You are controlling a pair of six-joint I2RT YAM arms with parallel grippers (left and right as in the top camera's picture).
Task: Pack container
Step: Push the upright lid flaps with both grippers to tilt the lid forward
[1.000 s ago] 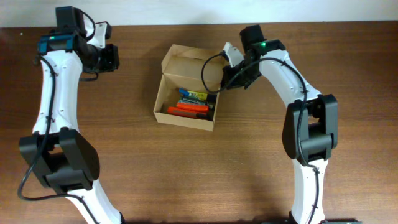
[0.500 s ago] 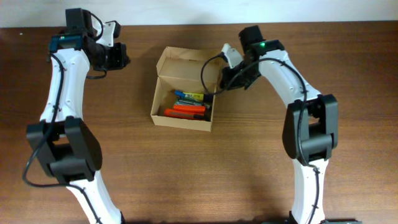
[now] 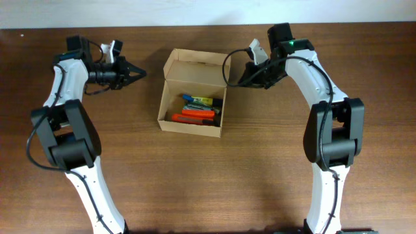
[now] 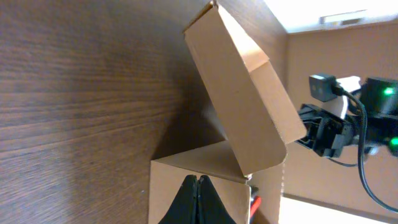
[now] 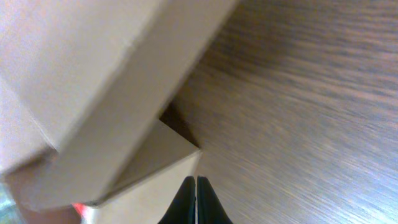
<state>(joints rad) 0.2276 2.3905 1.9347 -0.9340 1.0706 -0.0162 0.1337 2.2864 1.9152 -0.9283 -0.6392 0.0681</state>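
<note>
The left gripper [image 4: 196, 179] is hovering just left of the container [image 3: 190, 127], its fingers pressed together and clear of the cardboard. The container is sitting mid-table [image 3: 260, 162], its flap lid [image 3: 195, 65] standing open and orange pens [image 3: 195, 116] lying inside. The right gripper [image 5: 196, 180] is pointing at the container's right edge, fingers likewise together.

Table [image 3: 260, 175]: one, dark brown wood, grain running left to right, filled the overhead frame. A pale strip ran along the top edge of the frame.

Box [image 3: 192, 127]: one, tan cardboard, plain. It sat flat on the wood in the upper middle of the frame, slightly left of centre, turned a little off square.

Lid [image 3: 195, 67]: open, hinged on the box's upper side, raised toward the top of the frame.
</note>
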